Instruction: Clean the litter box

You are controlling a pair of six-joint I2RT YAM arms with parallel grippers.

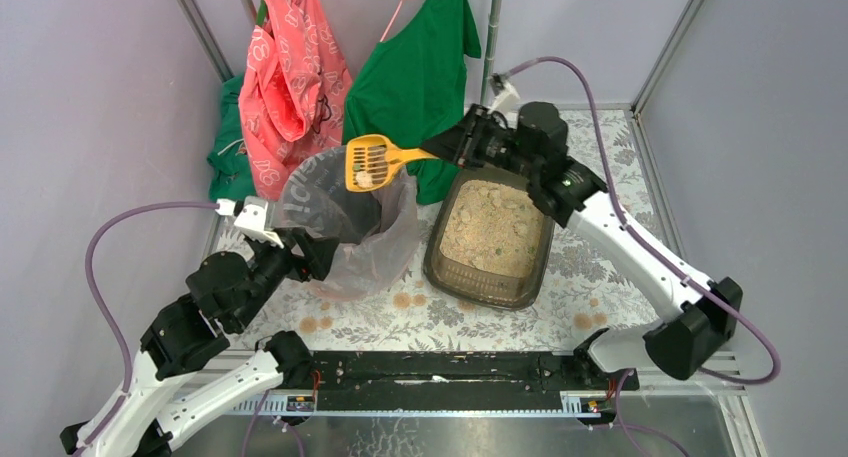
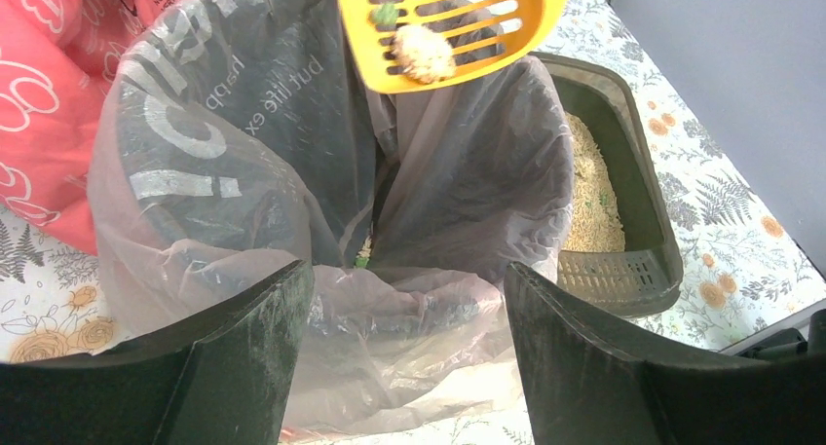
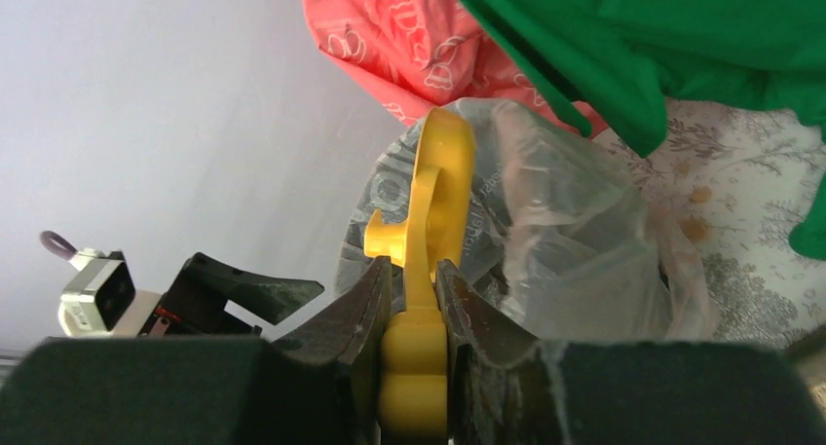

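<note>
While right tool (image 3: 414, 279) pinches scoop (image 1: 372, 163) handle, clump (image 2: 423, 53) sits above bin bag (image 1: 330, 207) mouth. Tip due here. Litter box (image 1: 490, 293) on counter (image 1: 420, 322) just right of bin bag, long axis running away from bases, right arm nearer. Left tool (image 2: 409, 270) spread wide at bag's near side.

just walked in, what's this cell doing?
Litter box cleaning, mid-dump. The right claw is shut on the handle of the yellow scoop, holding it above the bag-lined bin with a litter clump in it, not yet tipped out. The left claw is open at the bin's near rim, with the bag's edge between its jaws. The litter box sits just right of the bin, with sandy litter inside.
</note>
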